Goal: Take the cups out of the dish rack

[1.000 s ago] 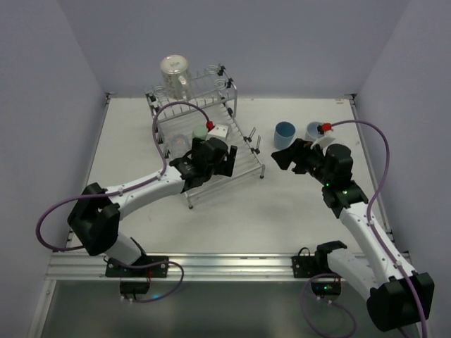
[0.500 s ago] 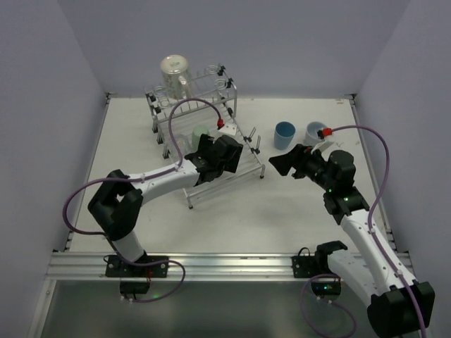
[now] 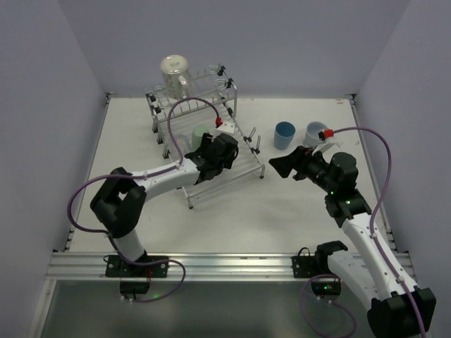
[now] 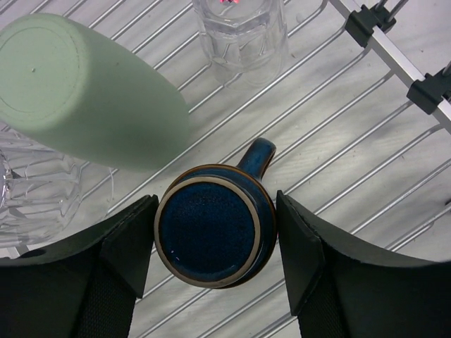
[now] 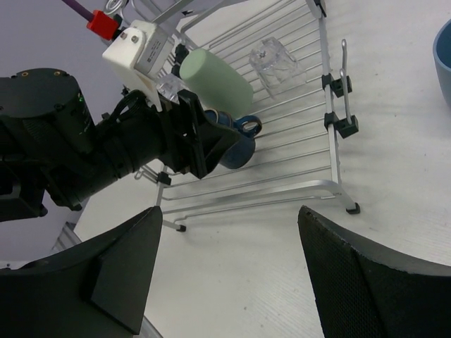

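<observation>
**Left gripper set around the dark blue mug on the rack**

In the left wrist view the dark blue mug [image 4: 213,241] is seen upturned on the rods of the dish rack [image 4: 366,134], its handle pointing up the frame. The left gripper [image 4: 216,211] is placed over it, jaws spread to the mug's width. Both fingers [image 4: 123,250] appear to be pressed against its sides, though firm contact cannot be confirmed. Just beside the mug the pale green tumbler [image 4: 84,98] is standing upturned, with a clear glass [image 4: 243,35] beyond it.

Little of this is shown from the top external view, where the mug is hidden under the left wrist. There the left arm is seen bent at the elbow, its forearm reaching right across the rack's bed. The light blue tumbler [image 3: 284,134] and pale grey mug [image 3: 315,131] are shown standing on the table [image 3: 232,218], right of the rack.

The right gripper [image 3: 278,166] is held above the table, pointed toward the rack and apart from it. In the right wrist view its jaws are spread wide, with nothing between them.
</observation>
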Tool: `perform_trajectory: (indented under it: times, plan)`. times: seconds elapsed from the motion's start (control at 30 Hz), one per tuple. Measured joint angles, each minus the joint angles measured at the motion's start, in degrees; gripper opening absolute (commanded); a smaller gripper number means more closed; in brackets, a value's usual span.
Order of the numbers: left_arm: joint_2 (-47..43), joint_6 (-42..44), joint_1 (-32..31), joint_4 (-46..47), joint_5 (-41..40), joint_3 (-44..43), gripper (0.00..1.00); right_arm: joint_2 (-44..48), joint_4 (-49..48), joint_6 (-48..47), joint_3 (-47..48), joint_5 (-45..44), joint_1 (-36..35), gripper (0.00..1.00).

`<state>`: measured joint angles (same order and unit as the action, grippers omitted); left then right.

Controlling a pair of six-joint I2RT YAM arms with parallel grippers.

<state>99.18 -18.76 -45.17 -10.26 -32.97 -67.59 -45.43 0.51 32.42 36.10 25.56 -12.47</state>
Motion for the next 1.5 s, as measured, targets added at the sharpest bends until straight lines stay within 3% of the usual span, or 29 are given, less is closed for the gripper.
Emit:
perform_trajectory:
  times: [0.17,0.37,0.5,0.83,1.13,1.5]
  plan:
    - [0.0,0.3,0.5,2.2,0.2,0.9,0.60,1.8,1.8,-0.1,0.0,0.0,0.0,0.80]
    - [0.0,0.3,0.7,3.9,0.4,1.7,0.32,4.3,4.0,-0.3,0.0,0.0,0.0,0.81]
    - [-1.5,0.1,0.8,5.0,1.0,3.3,0.24,4.5,4.8,-0.3,0.0,0.0,0.0,0.81]
    - [-15.6,-2.3,0.9,6.0,5.7,9.2,0.20,-0.2,0.9,2.6,-0.2,5.2,-0.2,0.81]
    - [-28.6,-10.8,0.9,17.3,17.0,13.9,0.20,-2.4,-17.4,15.1,-6.1,9.9,-4.6,0.77]
    - [-29.3,-24.5,0.9,31.5,35.3,17.8,0.20,-2.2,-30.0,22.6,-8.0,9.5,-5.8,0.75]
